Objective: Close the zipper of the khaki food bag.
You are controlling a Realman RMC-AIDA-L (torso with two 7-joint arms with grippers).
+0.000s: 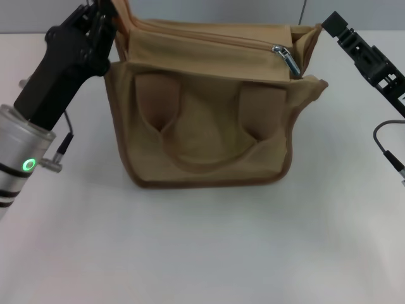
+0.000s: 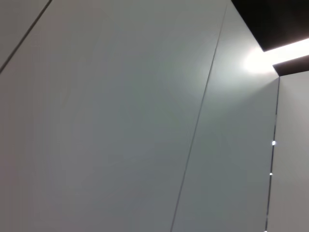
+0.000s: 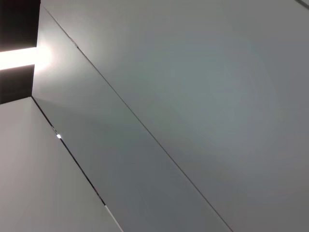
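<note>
The khaki food bag (image 1: pixel 209 126) stands in the middle of the white table (image 1: pixel 202 253), its front with two brown handles facing me. The zipper (image 1: pixel 209 39) runs along the top, and its silver pull tab (image 1: pixel 288 60) lies near the bag's right end. My left gripper (image 1: pixel 104 16) is at the bag's top left corner, shut on the tan strap at the zipper's left end. My right gripper (image 1: pixel 330 24) hovers just beyond the bag's top right corner, apart from the pull tab. Both wrist views show only walls and ceiling.
The left arm (image 1: pixel 44 107) slants across the table's left side. The right arm (image 1: pixel 373 63) and a loose cable (image 1: pixel 386 145) occupy the right edge. Bare white table lies in front of the bag.
</note>
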